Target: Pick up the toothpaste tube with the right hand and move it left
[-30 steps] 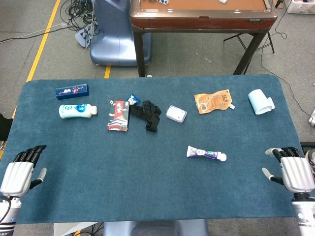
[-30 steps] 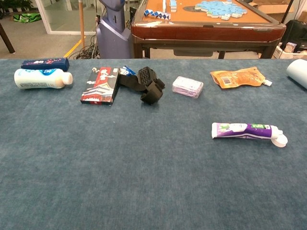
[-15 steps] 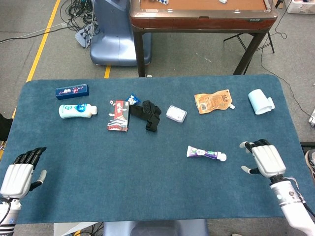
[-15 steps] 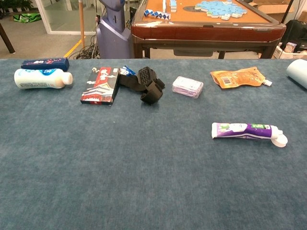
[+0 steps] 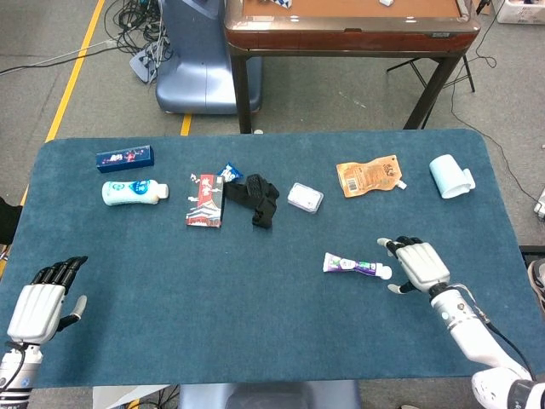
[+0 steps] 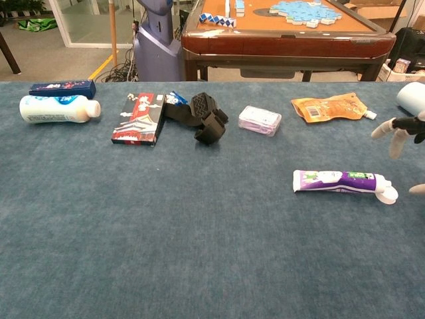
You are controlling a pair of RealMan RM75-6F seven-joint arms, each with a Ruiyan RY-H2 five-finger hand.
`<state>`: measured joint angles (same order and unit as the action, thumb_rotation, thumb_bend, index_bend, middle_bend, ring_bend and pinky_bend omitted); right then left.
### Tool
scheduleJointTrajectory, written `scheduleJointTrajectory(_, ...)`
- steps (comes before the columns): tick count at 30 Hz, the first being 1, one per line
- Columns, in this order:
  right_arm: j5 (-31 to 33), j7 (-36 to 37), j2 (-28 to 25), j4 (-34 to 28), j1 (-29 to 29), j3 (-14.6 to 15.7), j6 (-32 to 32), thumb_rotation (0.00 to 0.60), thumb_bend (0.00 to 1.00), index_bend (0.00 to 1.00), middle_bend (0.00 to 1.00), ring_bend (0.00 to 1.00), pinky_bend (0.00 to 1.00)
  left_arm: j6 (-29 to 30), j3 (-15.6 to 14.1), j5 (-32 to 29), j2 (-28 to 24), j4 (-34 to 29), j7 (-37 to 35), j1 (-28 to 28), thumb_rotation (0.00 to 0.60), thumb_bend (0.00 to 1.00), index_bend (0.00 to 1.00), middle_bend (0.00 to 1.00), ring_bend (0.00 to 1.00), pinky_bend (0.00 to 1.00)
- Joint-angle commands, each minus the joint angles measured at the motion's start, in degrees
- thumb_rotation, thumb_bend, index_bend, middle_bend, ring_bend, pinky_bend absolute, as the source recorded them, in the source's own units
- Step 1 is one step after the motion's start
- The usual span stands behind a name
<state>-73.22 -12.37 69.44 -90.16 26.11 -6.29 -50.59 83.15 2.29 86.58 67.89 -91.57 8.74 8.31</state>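
The toothpaste tube (image 5: 356,266) is white and purple and lies flat on the blue table, its white cap pointing right; it also shows in the chest view, toothpaste tube (image 6: 343,181). My right hand (image 5: 419,264) hovers just right of the cap with fingers spread, holding nothing. In the chest view only the fingertips (image 6: 397,136) of that hand enter at the right edge, above and right of the cap. My left hand (image 5: 38,301) hovers open at the near left table edge, far from the tube.
A black strap (image 5: 255,198), a red patterned box (image 5: 205,203) and a small clear packet (image 5: 305,198) lie mid-table. An orange pouch (image 5: 369,175) and a pale blue mug (image 5: 449,176) sit back right. A white bottle (image 5: 134,192) and a blue box (image 5: 124,157) lie back left.
My right hand has moved left and forward from the near right edge to just beside the tube's cap, entering the chest view. The tube has not moved. The left hand barely shifted.
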Motion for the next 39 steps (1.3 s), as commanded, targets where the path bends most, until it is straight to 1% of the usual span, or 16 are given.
scheduleJointTrajectory(1,0.01,1.24,2.06,2.15,1.39,0.26,1.64,0.6,0.15,0.14,0.34,0.18,0.22,-0.07,-0.08,-0.15,-0.11,-0.13,0.03,-0.07,0.6,0.38,0.12,0.16,0.17,0.19)
scheduleJointTrajectory(8,0.39,4.29,6.37,6.57,3.73,0.61,4.45,0.6,0.15,0.14,0.34,0.18,0.21,-0.27,-0.39,0.12,-0.13,-0.39,-0.01,-0.04,0.6,0.38,0.12,0.16,0.17,0.19)
scheduleJointTrajectory(11,0.58,4.87,7.06,6.9,3.94,1.13,4.91,0.6,0.15,0.14,0.34,0.18,0.2,-0.16,-0.48,0.38,-0.19,-0.38,-0.22,-0.05,0.6,0.38,0.12,0.16,0.17,0.19)
scheduleJointTrajectory(13,0.67,5.24,6.91,6.03,3.63,1.62,4.59,0.6,0.15,0.14,0.34,0.18,0.2,-0.04,-0.5,0.44,-0.27,-0.35,-0.39,-0.1,0.6,0.38,0.12,0.16,0.17,0.19)
scheduleJointTrajectory(22,1.19,5.16,2.72,-2.62,0.29,4.53,0.86,0.6,0.15,0.1,0.34,0.18,0.19,-0.17,-0.61,0.77,0.03,0.47,-1.47,0.04,0.6,0.38,0.12,0.16,0.17,0.19)
scheduleJointTrajectory(29,1.6,2.18,-0.97,-8.36,-0.59,6.52,-0.19,0.6,0.15,0.09,0.34,0.18,0.19,-0.52,-0.75,1.2,0.33,1.26,-2.38,0.36,0.6,0.38,0.12,0.16,0.17,0.19)
scheduleJointTrajectory(33,-0.54,0.9,-3.91,-10.29,-0.78,6.47,-2.51,0.6,0.15,0.09,0.34,0.18,0.19,-0.05,-0.8,1.17,0.02,1.34,-2.82,0.06,0.6,0.38,0.12,0.16,0.17,0.19)
scheduleJointTrajectory(36,-1.81,0.0,-5.29,-10.31,-0.46,5.56,-4.21,0.6,0.15,0.09,0.34,0.18,0.19,0.16,-0.83,1.06,-0.08,1.34,-2.96,-0.13,0.6,0.38,0.12,0.16,0.17,0.19)
scheduleJointTrajectory(37,-3.32,-1.39,-5.84,-9.55,0.15,4.81,-5.35,0.6,0.15,0.09,0.34,0.18,0.19,0.26,-0.89,1.05,-0.11,1.25,-2.98,-0.24,0.6,0.38,0.12,0.16,0.17,0.19)
scheduleJointTrajectory(39,-6.87,-3.7,-5.87,-7.42,1.19,4.36,-6.73,0.6,0.15,0.09,0.34,0.18,0.19,0.53,-1.05,1.23,-0.12,1.05,-2.87,-0.43,0.6,0.38,0.12,0.16,0.17,0.19)
